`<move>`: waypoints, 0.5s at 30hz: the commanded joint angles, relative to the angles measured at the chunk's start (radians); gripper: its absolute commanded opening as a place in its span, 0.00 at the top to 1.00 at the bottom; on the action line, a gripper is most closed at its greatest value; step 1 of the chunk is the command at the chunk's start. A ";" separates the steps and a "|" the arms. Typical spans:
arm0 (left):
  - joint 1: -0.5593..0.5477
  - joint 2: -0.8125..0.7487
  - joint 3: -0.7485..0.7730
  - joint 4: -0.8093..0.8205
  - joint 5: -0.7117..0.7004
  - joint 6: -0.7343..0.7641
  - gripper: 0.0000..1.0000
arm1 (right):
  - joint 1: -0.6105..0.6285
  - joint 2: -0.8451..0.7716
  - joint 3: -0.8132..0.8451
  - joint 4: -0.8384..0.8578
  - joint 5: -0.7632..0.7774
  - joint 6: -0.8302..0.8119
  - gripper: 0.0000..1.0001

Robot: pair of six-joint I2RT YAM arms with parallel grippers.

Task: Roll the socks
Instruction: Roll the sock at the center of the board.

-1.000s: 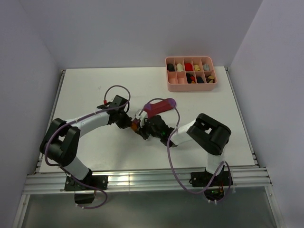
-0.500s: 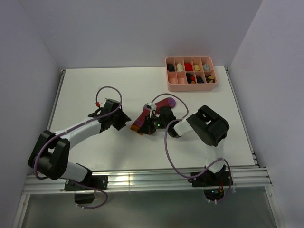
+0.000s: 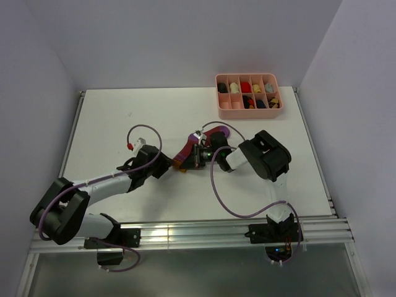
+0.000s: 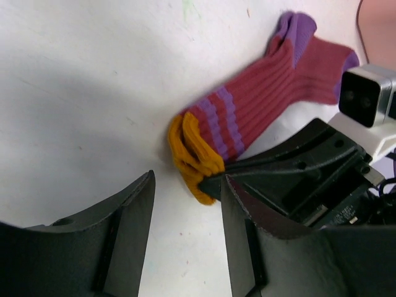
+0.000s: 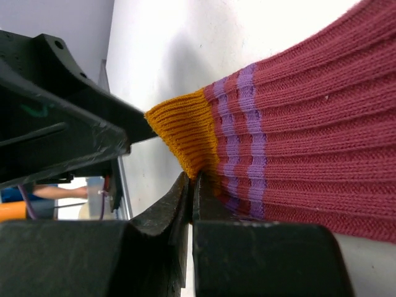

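A maroon sock with purple stripes and an orange cuff lies flat on the white table, cuff toward the left. My right gripper is shut on the orange cuff, pinching its edge low against the table. My left gripper is open and empty, just left of the cuff and apart from it; its fingers frame bare table in the left wrist view, with the right gripper's body beyond them.
A pink divided tray holding several rolled socks stands at the back right. The table's edges run near the walls on both sides. Purple cables loop over both arms.
The left gripper has let go of the cuff and opened. The right gripper has swung round and shifted back, keeping the cuff.
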 commanded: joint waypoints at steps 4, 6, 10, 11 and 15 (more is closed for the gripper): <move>-0.004 0.013 -0.057 0.225 -0.099 0.019 0.51 | -0.017 0.019 0.034 -0.029 -0.043 0.041 1.00; -0.004 0.022 -0.057 0.250 -0.094 0.029 0.55 | -0.019 0.020 0.038 -0.036 -0.046 0.043 1.00; -0.004 0.045 -0.060 0.302 -0.094 0.050 0.62 | -0.017 0.027 0.040 -0.041 -0.048 0.049 1.00; -0.004 0.048 -0.060 0.322 -0.093 0.055 0.64 | -0.019 0.027 0.040 -0.041 -0.046 0.049 1.00; -0.006 0.053 -0.062 0.337 -0.068 0.050 0.72 | -0.022 0.025 0.040 -0.047 -0.043 0.047 1.00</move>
